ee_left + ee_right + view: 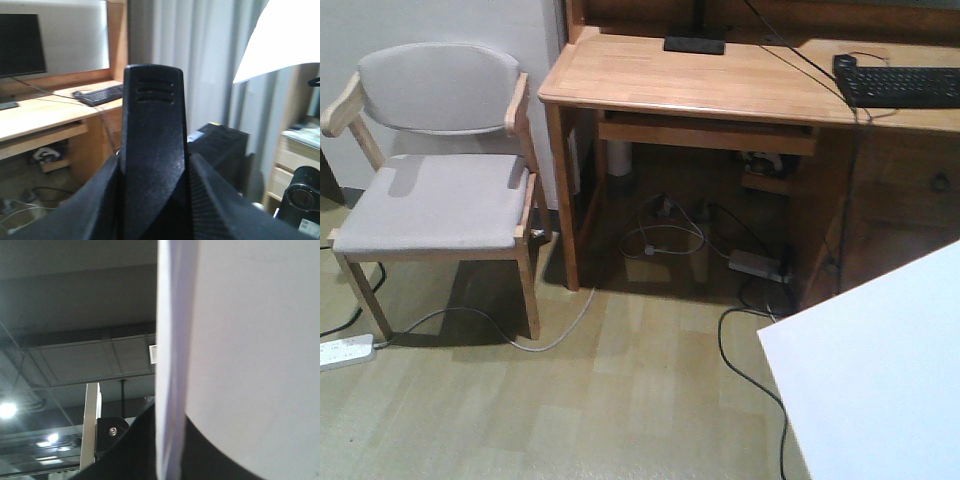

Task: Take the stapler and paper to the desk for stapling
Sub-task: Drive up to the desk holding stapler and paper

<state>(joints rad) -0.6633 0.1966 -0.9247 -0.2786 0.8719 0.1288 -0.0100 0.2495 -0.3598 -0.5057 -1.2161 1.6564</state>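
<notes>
In the left wrist view my left gripper (152, 200) is shut on a black stapler (152, 125), which stands upright between the two fingers (102, 195). The stapler's ribbed end points up. In the right wrist view my right gripper (170, 457) is shut on a sheet of white paper (240, 340), seen edge-on and rising out of the jaws. The paper also shows in the front view (880, 370) at the lower right, held in the air. The wooden desk (720, 75) is ahead. Neither gripper itself shows in the front view.
A black keyboard (900, 85) and a monitor base (694, 44) sit on the desk. A grey-cushioned wooden chair (440, 190) stands left of it. Cables and a power adapter (755, 263) lie on the floor under the desk, and a power strip (345, 350) lies at far left.
</notes>
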